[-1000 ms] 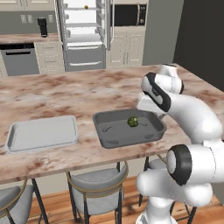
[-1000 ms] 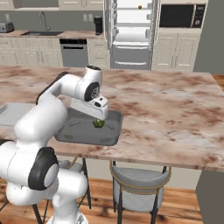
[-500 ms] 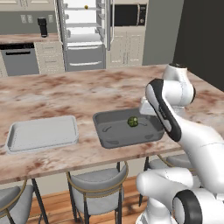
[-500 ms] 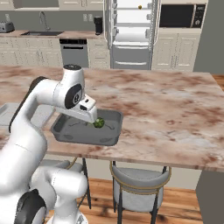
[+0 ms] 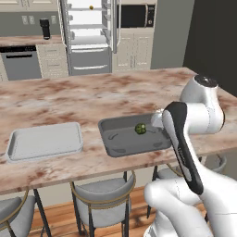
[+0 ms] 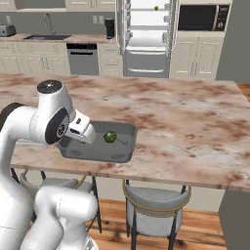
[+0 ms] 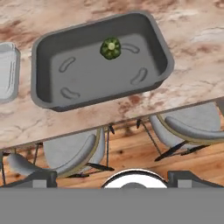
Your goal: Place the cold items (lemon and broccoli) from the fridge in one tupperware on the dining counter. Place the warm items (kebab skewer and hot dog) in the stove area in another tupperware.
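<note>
Hand (image 7: 112, 177) fingers apart and empty above the table's (image 5: 69, 99) near edge, broccoli (image 5: 140, 128) lying inside the dark grey tupperware (image 5: 121, 146), light grey tray (image 5: 44, 141) to its left.

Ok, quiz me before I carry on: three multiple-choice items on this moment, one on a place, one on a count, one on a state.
1. Where does the broccoli lie?
A. In the dark grey tupperware
B. In the light grey tray
C. On the bare dining counter

2. How many items lie in the dark grey tupperware?
A. None
B. One
C. Two

3. What state are the fridge doors in?
A. Shut
B. Open
C. Removed

Answers: 1 A, the floret sits on its floor. 2 B, just the broccoli. 3 B, white shelves and the lemon show inside.
</note>
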